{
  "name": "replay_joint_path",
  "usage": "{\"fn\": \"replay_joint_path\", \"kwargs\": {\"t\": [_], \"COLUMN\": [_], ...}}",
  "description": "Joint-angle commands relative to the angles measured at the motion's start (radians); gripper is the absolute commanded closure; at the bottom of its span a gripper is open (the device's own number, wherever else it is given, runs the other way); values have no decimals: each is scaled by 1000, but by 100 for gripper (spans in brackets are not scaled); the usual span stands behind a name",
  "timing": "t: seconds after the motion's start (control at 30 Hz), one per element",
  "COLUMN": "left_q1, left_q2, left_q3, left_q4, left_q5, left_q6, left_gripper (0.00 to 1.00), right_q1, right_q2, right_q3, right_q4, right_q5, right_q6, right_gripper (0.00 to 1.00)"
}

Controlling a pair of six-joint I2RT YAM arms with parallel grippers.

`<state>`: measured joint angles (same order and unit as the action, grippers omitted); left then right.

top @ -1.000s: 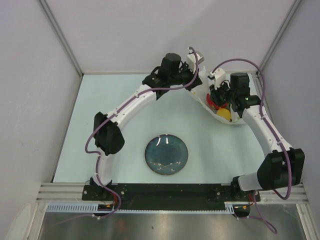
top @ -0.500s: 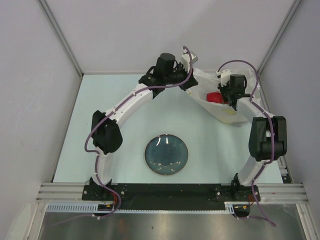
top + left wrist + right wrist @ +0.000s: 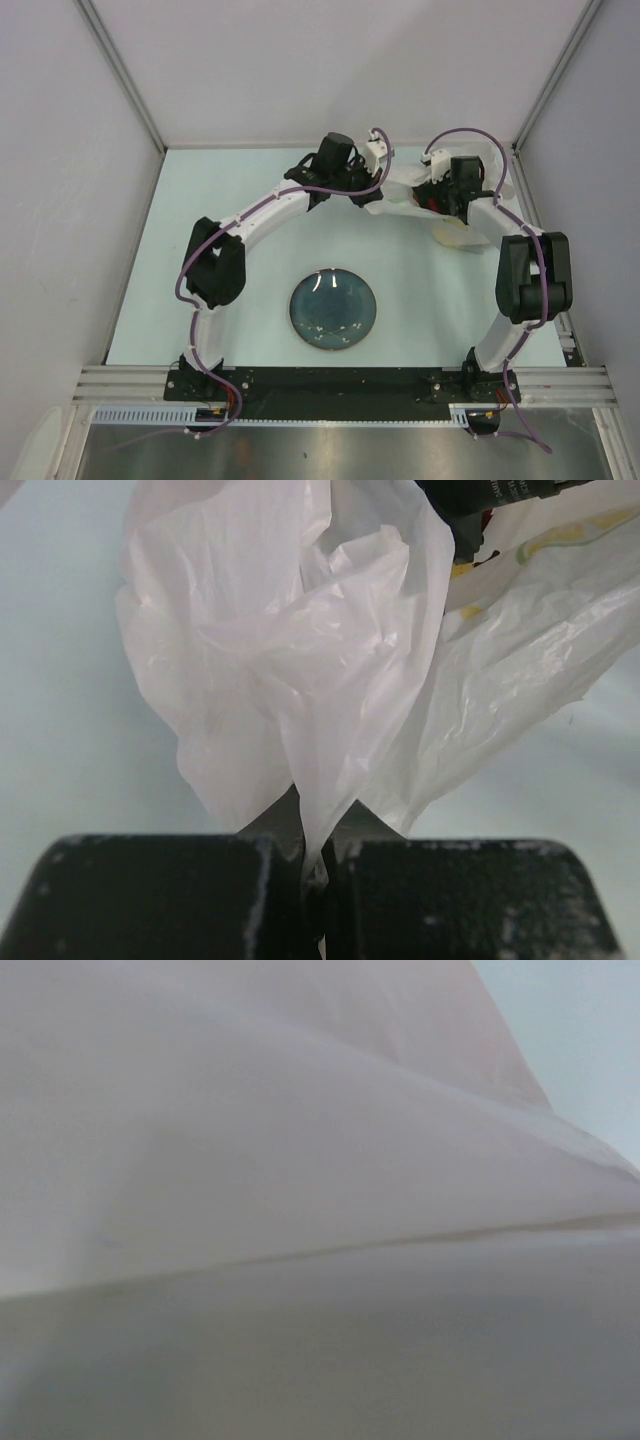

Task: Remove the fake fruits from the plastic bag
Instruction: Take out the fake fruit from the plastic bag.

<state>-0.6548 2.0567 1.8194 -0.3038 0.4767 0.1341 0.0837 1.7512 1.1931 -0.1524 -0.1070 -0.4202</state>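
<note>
Plastic bag [image 3: 462, 233] crumpled at far right of table [image 3: 420, 300], one fold clamped tight between left gripper [image 3: 315, 865] fingers. Right gripper [image 3: 436, 197] buried in bag film; grip impossible to tell.

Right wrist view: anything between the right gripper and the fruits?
Yes. Plastic bag film fills that view, hiding every fruit. From above, the right gripper sits against the bag.

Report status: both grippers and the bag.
Left gripper jaws shut on plastic bag fold. Right gripper buried in bag, grip impossible to tell. Red fruit inside bag; right wrist view blocked by plastic.
</note>
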Motion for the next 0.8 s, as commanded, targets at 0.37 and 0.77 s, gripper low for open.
{"fn": "replay_joint_path", "kwargs": {"t": [0.37, 0.77], "left_q1": [0, 0], "left_q2": [-14, -18], "left_q3": [38, 21], "left_q4": [20, 46], "left_q5": [5, 43], "left_q6": [22, 53], "left_gripper": [100, 100], "right_q1": [73, -127], "right_q2": [-194, -6], "right_q3": [-161, 26], "right_q4": [-141, -46], "right_q5": [72, -6], "right_q6": [49, -89], "right_gripper": [4, 7]}}
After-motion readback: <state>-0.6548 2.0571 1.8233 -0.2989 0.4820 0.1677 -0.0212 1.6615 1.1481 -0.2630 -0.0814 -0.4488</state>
